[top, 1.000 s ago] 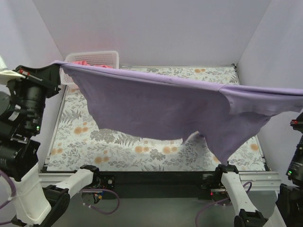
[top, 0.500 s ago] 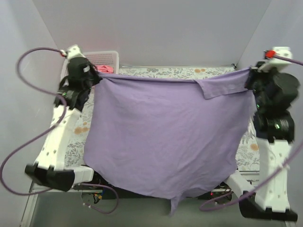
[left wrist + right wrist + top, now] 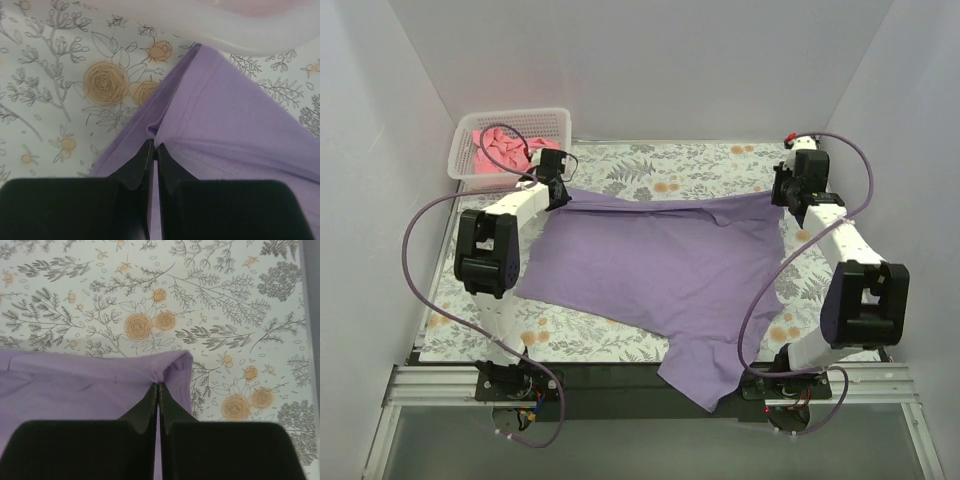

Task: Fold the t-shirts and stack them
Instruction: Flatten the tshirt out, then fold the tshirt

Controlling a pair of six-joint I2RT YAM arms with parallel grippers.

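Note:
The lavender-purple t-shirt [image 3: 660,260] lies spread on the floral tablecloth, its near end hanging over the table's front edge. My left gripper [image 3: 557,188] is shut on its far left corner, which shows pinched in the left wrist view [image 3: 200,115] at the gripper [image 3: 154,145]. My right gripper [image 3: 786,195] is shut on its far right corner, seen in the right wrist view [image 3: 100,385] at the gripper [image 3: 158,384]. The salmon-pink t-shirt [image 3: 498,146] lies crumpled in the basket.
A white mesh basket [image 3: 512,120] stands at the far left corner; its rim [image 3: 200,25] shows close to my left gripper. Grey walls enclose the table on three sides. The floral tablecloth [image 3: 680,165] covers the table.
Both arms have swung from high up down and forward to the far side of the table. The purple shirt went from hanging stretched in the air to lying on the tablecloth.

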